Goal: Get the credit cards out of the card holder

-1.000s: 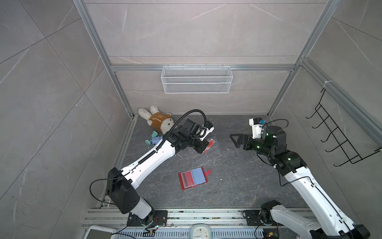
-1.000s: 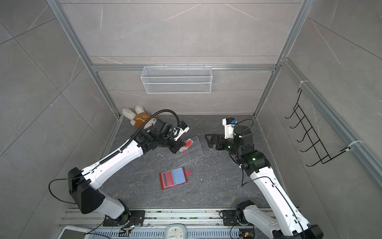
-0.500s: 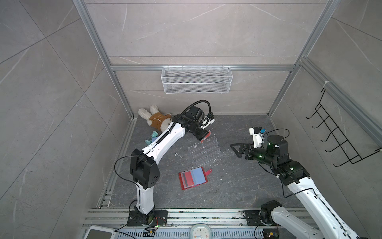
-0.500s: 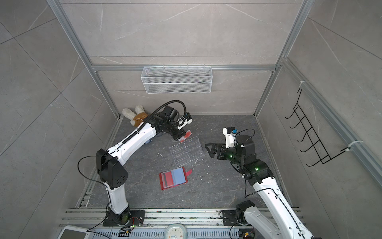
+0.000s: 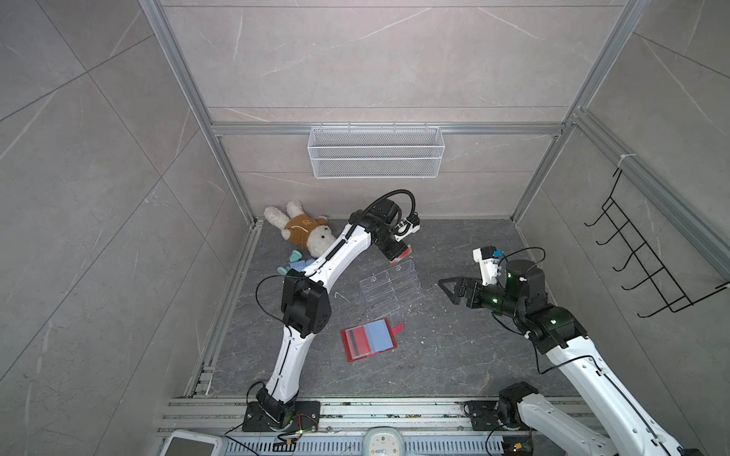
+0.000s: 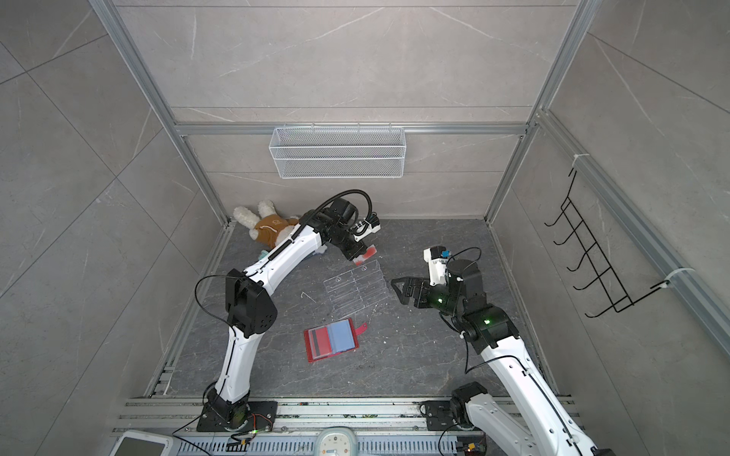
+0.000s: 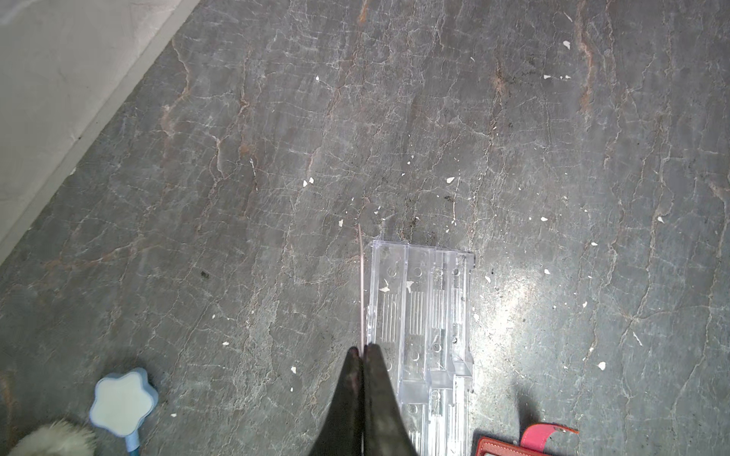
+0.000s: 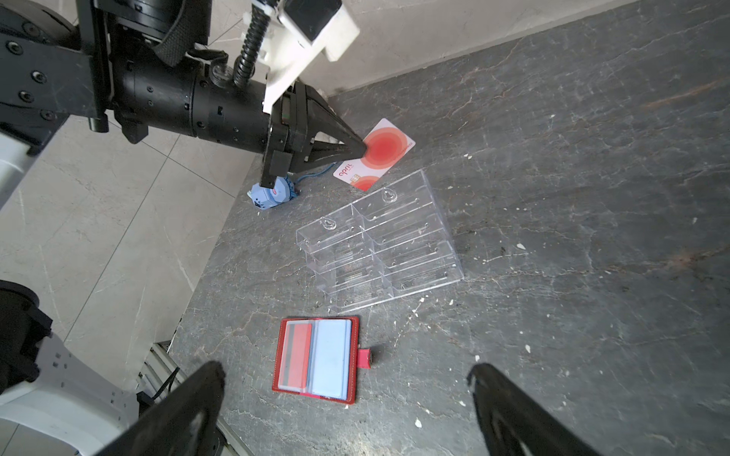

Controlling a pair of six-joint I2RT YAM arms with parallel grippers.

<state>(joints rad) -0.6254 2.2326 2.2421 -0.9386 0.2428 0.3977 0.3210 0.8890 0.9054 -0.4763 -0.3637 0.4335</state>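
The left claw is clamped tight on one credit card and holds it off the desk, just beyond the far end of a clear plastic stand. So one card is out, and the step in hand looks like carrying it to a resting place. The card holder lies open and flat on the desk, nearer the robot than the stand and apart from both claws. The right claw hangs over the desk beside the stand with its jaws spread wide and nothing between them.

The next move probably calls for lowering the held card flat onto the desk or into a slot of the stand, then letting go cleanly. The job is not finished: a second card, red with a dark stripe, sits in one clear sleeve of the holder. Sliding it out will likely need one claw to pin the light holder while the other pinches the card's exposed edge.

The right wrist view shows the held card's face, white with red circles, and the second card in its sleeve. The left wrist view shows the card only edge-on, as a thin line running alongside the stand, plus one corner of the holder. How high the card hangs above the desk cannot be told from any view.
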